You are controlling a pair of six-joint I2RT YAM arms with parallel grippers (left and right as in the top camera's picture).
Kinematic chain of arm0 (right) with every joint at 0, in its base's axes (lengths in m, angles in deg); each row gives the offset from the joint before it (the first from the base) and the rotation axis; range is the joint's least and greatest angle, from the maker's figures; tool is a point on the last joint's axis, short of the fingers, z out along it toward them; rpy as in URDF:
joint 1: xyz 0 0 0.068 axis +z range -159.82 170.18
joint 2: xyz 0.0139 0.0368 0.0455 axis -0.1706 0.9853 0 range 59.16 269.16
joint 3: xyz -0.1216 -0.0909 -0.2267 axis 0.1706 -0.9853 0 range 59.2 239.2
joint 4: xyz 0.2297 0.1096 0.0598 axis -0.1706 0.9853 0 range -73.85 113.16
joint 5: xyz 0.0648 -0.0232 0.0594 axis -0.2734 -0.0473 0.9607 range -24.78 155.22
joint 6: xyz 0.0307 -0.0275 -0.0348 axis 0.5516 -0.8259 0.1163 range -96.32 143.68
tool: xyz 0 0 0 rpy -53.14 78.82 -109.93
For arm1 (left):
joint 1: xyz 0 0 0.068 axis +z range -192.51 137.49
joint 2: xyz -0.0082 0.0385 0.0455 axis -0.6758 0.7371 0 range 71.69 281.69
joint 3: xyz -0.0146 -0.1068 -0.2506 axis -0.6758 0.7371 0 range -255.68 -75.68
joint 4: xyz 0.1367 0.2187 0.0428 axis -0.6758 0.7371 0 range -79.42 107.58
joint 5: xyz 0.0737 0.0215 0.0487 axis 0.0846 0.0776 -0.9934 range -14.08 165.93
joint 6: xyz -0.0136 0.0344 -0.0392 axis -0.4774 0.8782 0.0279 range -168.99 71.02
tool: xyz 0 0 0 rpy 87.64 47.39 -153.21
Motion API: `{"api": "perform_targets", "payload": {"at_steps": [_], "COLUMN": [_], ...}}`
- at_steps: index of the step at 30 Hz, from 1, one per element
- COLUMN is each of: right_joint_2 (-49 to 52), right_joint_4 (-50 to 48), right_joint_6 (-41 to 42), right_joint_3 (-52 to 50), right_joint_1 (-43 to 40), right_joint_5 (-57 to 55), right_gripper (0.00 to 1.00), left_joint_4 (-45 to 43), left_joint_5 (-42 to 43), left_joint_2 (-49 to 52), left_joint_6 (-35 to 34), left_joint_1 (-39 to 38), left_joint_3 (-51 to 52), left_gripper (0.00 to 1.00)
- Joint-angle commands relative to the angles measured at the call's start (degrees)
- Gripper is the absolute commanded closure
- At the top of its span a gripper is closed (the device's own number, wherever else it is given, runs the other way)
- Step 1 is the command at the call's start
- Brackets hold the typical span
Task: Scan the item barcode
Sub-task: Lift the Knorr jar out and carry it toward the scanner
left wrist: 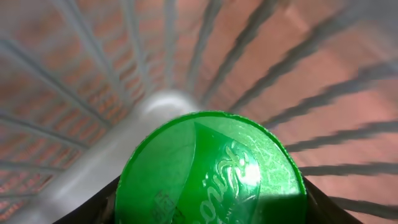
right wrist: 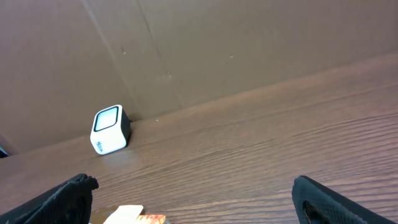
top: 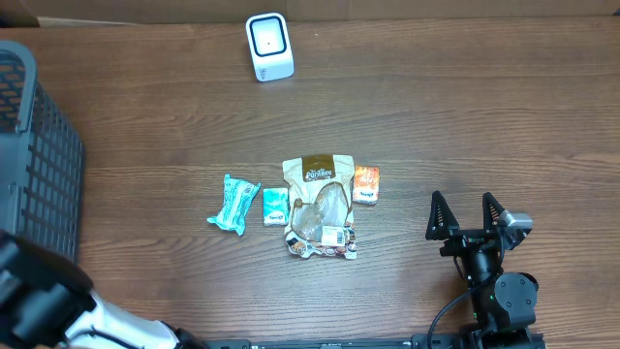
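Your L gripper (left wrist: 210, 204) pinches a round green-ended tub or can, the item, w/in the dark grey wire basket (top: 44, 165). R gripper (top: 469, 215) spread wide, idle. Scan not done: you've yet to show the barcode to the white cube scanner (top: 269, 47), far edge.

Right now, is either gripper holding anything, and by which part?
Left gripper seemingly grips the round green-ended tub or can by opposite sides of its body, grey wire basket behind it. Right gripper is open, empty.
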Motion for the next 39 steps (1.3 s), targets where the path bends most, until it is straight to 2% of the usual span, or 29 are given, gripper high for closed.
{"api": "perform_targets", "payload": {"at_steps": [1,8,12,15,19,26,39], "right_joint_2": [-0.50,-0.50,-0.52,-0.52,-0.52,-0.50,-0.52], "right_joint_4": [-0.24,-0.24,-0.24,-0.24,-0.24,-0.24,-0.24], "right_joint_6": [0.02,0.02,0.02,0.02,0.02,0.02,0.02], "right_joint_3": [-0.61,-0.61,-0.61,-0.61,-0.61,-0.61,-0.61], "right_joint_1": [-0.11,-0.11,-0.11,-0.11,-0.11,-0.11,-0.11], "right_joint_5": [-0.15,-0.15,-0.15,-0.15,-0.15,-0.15,-0.15], "right_gripper": [0.00,0.00,0.00,0.00,0.00,0.00,0.00], "left_joint_4": [-0.17,1.42,8.41,17.00,25.42,31.21,32.04], "left_joint_5": [7.32,20.35,21.62,21.05,15.45,0.07,-6.32], "left_joint_2": [-9.99,-23.50,-29.03,-30.40,-27.45,-19.37,-5.66], "left_joint_6": [-4.48,-9.16,-9.33,-7.67,-3.56,-2.69,-2.71], "left_joint_1": [-0.37,-0.66,-3.82,-10.01,-22.18,-36.94,-46.88], "left_joint_3": [-0.70,-0.70,-0.70,-0.68,-0.55,-0.55,-0.55], "left_gripper": [0.44,0.45,0.45,0.44,0.43,0.42,0.45]}}
